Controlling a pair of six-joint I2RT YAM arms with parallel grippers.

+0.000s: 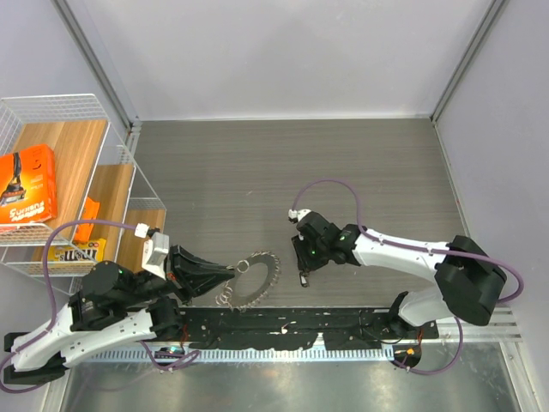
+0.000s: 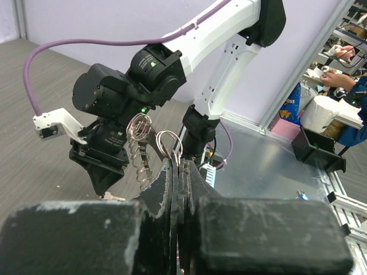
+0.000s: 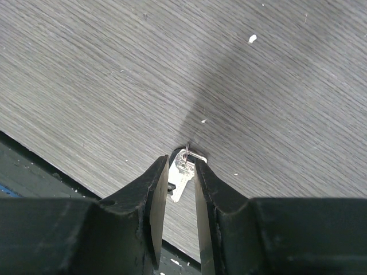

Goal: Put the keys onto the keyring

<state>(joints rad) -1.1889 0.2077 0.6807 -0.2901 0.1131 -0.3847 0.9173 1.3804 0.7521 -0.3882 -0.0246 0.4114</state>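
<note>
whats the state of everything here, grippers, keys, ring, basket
left gripper: shut, pinching the keyring
keyring: held at the left fingertips, carrying small wire loops
keys: none on the ring
right gripper: fingers slightly apart either side of the loose key, grip unclear
loose key: flat on the table, not on the ring
basket: open top, boxes inside

The right gripper (image 3: 180,162) hides most of the small key (image 3: 181,175); the left gripper (image 2: 179,165) covers the keyring (image 2: 170,133) only where it pinches it.
</note>
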